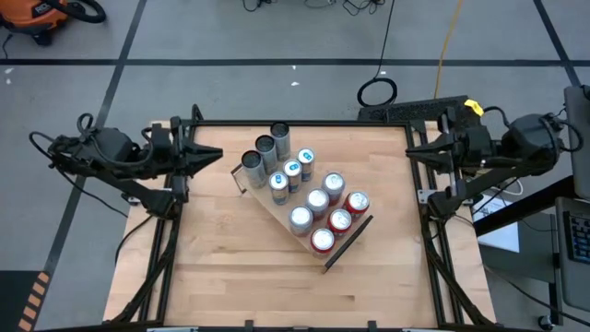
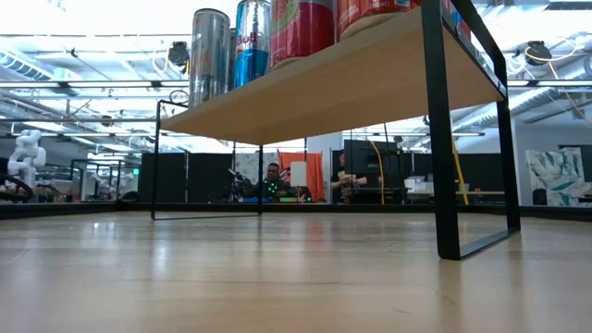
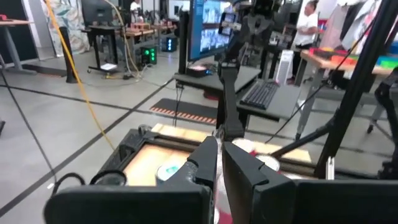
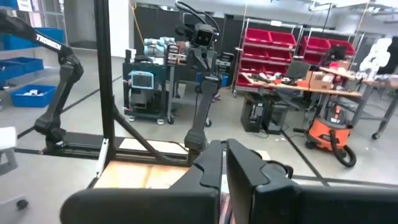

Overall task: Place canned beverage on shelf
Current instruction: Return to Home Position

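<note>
**Both arms parked at desk edges, shelf holds twelve cans**

- Shelf (image 1: 284, 211) stands mid-desk (image 1: 221, 267), turned diagonally. One black end rail (image 1: 348, 242) is on the near-right end; the other is at the far-left end.
- Cans on the shelf are upright, in four rows of three across the board:
  - grey cans (image 1: 265, 149) at the far-left end
  - blue-and-silver cans (image 1: 293, 172) next
  - pale-topped cans (image 1: 318, 200) after those
  - red cans (image 1: 340, 220) just beside the near-right rail
- Rows are close-packed, with neighbouring cans touching or nearly so.
- Low view: the shelf board (image 2: 324, 83) is seen from underneath, raised on its black frame above the desk (image 2: 277, 277). A grey can (image 2: 210, 51), a blue-and-silver can (image 2: 252, 42) and a red can (image 2: 301, 28) show over the board's edge.
- Left gripper (image 1: 224, 157) is at the desk's left edge, pointing inward, well apart from the shelf. In the left wrist view its fingers (image 3: 205, 158) are together with only a sliver between them, holding nothing.
- Right gripper (image 1: 411, 148) is at the desk's right edge, also pointing inward and well apart from the shelf. In the right wrist view its fingers (image 4: 208, 162) are together too, holding nothing.
- People are in the room beyond the desk, seen in the low view and the left wrist view.
</note>
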Controlling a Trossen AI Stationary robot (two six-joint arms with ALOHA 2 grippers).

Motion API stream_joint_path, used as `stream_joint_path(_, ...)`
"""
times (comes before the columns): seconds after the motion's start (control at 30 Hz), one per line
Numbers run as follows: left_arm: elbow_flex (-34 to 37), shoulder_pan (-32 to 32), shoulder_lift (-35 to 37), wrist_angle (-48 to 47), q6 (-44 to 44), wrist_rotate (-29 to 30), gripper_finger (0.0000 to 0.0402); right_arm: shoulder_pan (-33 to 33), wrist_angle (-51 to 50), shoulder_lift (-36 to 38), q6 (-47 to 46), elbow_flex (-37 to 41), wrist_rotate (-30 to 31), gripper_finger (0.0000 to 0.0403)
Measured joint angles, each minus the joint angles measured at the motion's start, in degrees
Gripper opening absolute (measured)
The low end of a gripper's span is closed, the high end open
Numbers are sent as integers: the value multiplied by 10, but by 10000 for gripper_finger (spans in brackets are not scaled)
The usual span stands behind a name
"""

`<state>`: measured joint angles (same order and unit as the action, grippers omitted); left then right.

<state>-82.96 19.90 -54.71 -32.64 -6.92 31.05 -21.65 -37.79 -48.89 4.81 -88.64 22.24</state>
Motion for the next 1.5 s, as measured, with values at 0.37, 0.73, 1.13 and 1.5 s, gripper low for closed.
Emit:
stream_joint_path(0.37, 67, 0, 43, -11, -16, 1, 26, 0, -52, 0, -36, 0, -2, 0)
stream_joint_path(0.73, 121, 0, 63, -10, -18, -10, 26, -1, -73, 15, -62, 0, -60, 0)
stream_joint_path(1.13, 123, 0, 52, -8, -8, -11, 26, -1, 2, 55, -41, 99, -60, 0)
stream_joint_path(1.5, 235, 0, 62, 99, -16, -24, 26, -1, 154, 188, -55, 321, -60, 0)
